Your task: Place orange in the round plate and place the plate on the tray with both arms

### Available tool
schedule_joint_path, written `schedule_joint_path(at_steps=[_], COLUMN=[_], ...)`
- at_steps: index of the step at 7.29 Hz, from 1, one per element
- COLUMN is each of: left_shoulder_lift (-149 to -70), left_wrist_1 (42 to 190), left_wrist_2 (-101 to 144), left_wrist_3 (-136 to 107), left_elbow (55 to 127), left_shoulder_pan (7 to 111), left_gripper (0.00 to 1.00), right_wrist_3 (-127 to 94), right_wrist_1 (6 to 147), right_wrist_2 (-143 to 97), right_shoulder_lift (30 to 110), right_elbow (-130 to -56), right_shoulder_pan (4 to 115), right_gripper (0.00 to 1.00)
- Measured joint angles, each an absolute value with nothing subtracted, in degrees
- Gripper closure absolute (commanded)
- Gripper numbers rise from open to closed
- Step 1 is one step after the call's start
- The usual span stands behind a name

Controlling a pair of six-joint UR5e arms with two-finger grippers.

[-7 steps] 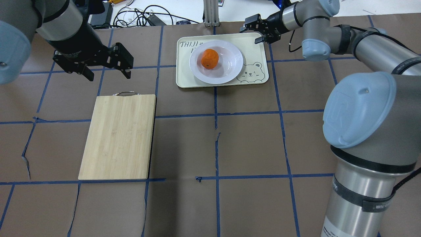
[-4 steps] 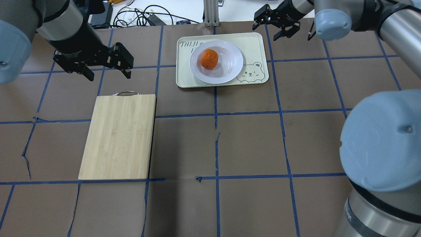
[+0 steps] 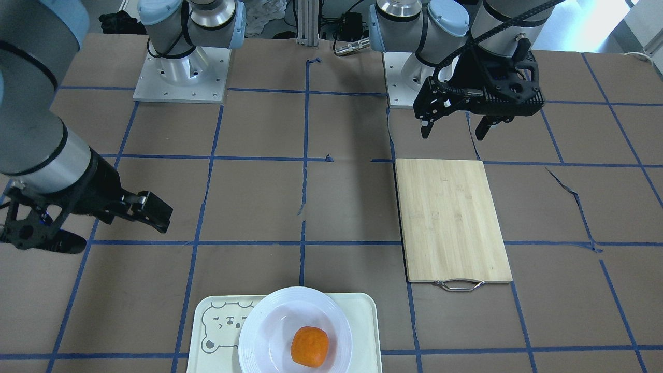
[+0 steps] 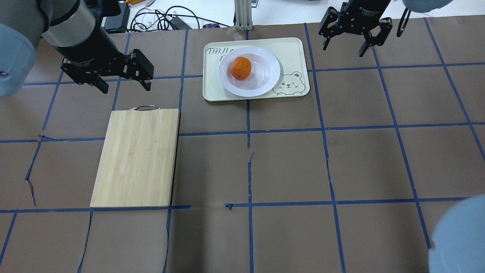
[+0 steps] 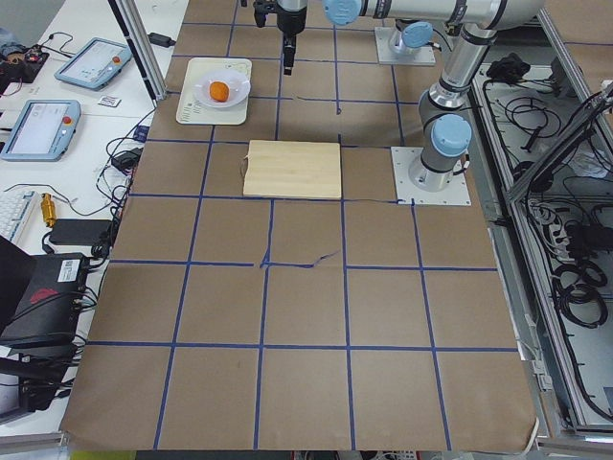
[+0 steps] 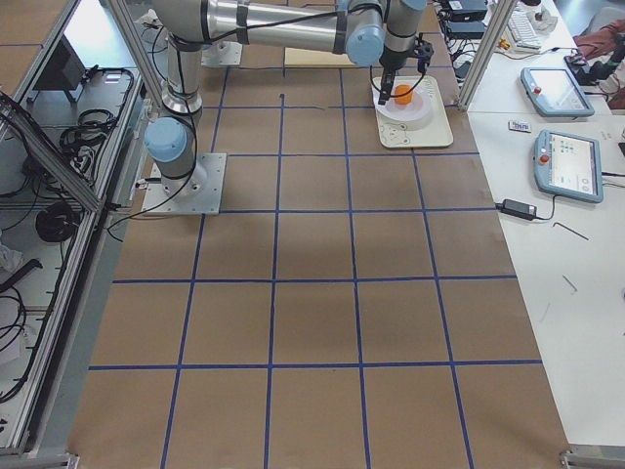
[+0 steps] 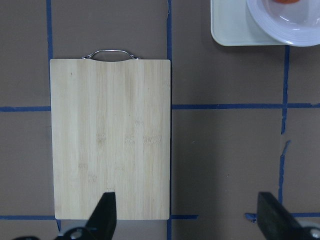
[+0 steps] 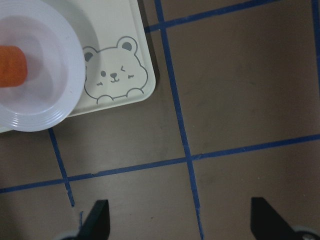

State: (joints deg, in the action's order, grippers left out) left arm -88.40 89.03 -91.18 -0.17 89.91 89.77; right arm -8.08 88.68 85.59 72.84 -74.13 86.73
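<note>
Sitting in round plate [image 4: 266, 80] overhead, orange [image 4: 241, 68]; right-wrist view crops it.

Glossy white plate [image 4: 265, 81] catching the light, matt-skinned orange [image 4: 241, 68], smooth cream plastic tray [image 4: 291, 49], pale wooden cutting board [image 4: 136, 157] with fine straight grain and a shiny metal handle [image 4: 144, 107], worktop [image 4: 288, 167] covered in matt brown paper, blue tape [image 4: 288, 131] torn in places
</note>
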Motion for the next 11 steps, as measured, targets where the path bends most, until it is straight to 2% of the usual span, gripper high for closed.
schedule_joint_path(at_steps=[3, 11], left_shoulder_lift=[-88.4, -88.4], left_wrist_1=[89.0, 89.0], left_wrist_2=[-91.1, -91.1], left_wrist_3=[-0.2, -0.2], left_elbow=[89.9, 89.9], left_shoulder_pan=[89.7, 89.7], left_gripper=[0.00, 0.00], right_wrist_3=[-10.0, -4.0], right_wrist_1=[81.3, 77.5], right_wrist_2=[90.3, 90.2], right_shoulder_lift=[77.7, 80.2], right_elbow=[-74.0, -74.4], right_shoulder_pan=[90.2, 91.6], right_gripper=[0.00, 0.00])
